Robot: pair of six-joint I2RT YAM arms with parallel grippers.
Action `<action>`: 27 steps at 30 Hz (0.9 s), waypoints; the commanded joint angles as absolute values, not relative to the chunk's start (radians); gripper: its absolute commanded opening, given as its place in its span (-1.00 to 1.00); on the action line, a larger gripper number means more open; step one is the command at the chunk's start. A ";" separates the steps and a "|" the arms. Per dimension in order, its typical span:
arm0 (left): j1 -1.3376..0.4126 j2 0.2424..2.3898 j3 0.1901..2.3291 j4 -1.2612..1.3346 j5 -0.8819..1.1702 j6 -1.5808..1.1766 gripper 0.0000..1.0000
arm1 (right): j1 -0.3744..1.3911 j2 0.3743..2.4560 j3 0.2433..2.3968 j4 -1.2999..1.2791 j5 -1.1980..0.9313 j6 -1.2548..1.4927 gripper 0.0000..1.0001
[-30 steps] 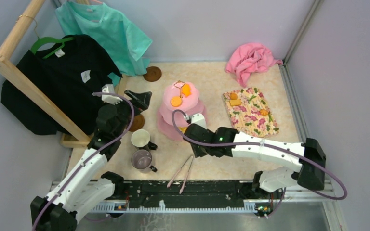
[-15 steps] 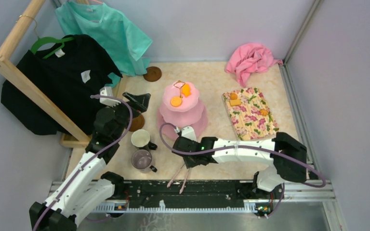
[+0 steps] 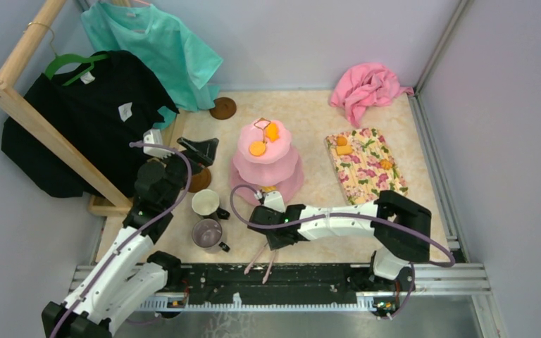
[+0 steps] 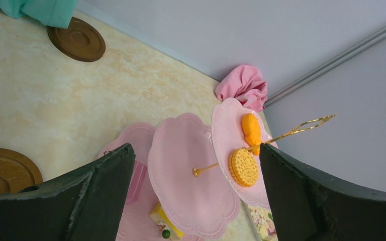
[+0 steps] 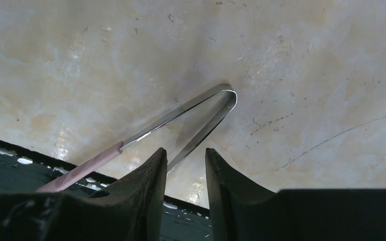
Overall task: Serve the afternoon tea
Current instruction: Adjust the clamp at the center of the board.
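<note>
Pink three-tier cake stand (image 3: 268,158) sits mid-table, part-filled; right gripper (image 5: 186,155), fingers narrowly apart, hangs over pink-handled steel tongs (image 5: 181,110), likely for lifting snacks (image 3: 343,149); left gripper (image 4: 196,148) gapes wide, empty.

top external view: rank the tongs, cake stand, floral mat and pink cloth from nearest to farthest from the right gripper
From the right gripper:
1. tongs, right under it by the near edge
2. cake stand, just beyond it, mid-table
3. floral mat, farther back on the right
4. pink cloth, in the far right corner
</note>
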State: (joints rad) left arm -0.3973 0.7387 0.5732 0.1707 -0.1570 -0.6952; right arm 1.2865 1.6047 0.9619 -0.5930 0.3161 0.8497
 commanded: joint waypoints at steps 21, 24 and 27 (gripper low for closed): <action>-0.400 0.677 0.573 0.134 -0.162 -0.666 0.97 | 1.266 1.552 0.868 -0.580 0.422 0.955 -1.00; -0.400 0.679 0.582 0.128 -0.161 -0.664 0.97 | 1.265 1.503 0.856 -0.618 0.462 0.959 -1.00; -0.401 0.681 0.596 0.114 -0.159 -0.660 0.97 | 1.255 1.442 0.846 -0.656 0.503 0.956 -1.00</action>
State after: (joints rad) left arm -0.3973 0.6918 0.5713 0.1253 -0.1574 -0.6792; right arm 1.2663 1.5417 0.8501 -0.5915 0.4122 0.9470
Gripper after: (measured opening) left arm 0.986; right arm 0.009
